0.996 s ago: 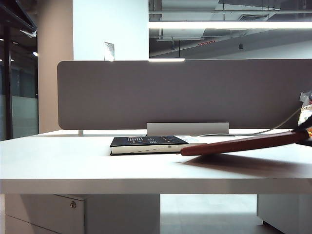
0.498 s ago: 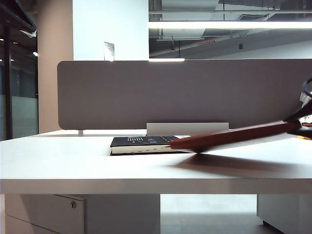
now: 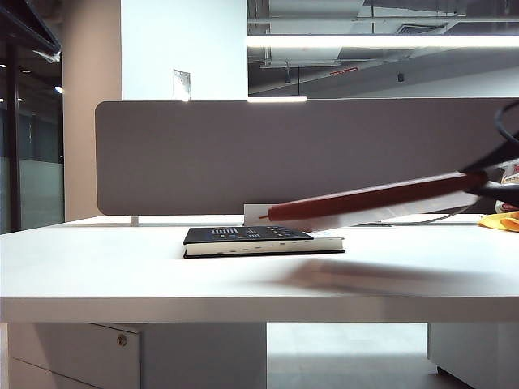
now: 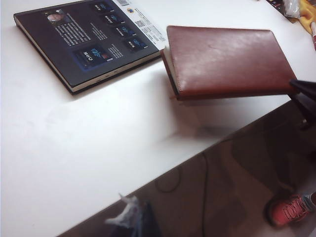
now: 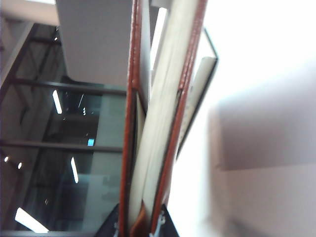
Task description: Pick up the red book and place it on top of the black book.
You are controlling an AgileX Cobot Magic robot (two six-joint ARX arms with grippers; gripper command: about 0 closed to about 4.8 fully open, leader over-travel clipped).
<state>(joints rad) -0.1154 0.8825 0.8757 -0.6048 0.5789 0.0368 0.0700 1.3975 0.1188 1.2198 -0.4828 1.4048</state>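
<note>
My right gripper (image 5: 140, 224), at the exterior view's right edge, is clamped on the red book (image 3: 369, 203), which hangs tilted in the air, its free end over the far end of the black book (image 3: 251, 240) lying flat at centre on the white table (image 3: 122, 275). My left gripper isn't visible anywhere.

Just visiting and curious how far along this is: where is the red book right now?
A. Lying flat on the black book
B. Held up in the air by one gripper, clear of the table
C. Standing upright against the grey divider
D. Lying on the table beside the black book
B: the right gripper clamps the red book at one end, and it hangs tilted above the table, not touching the black book.
</note>
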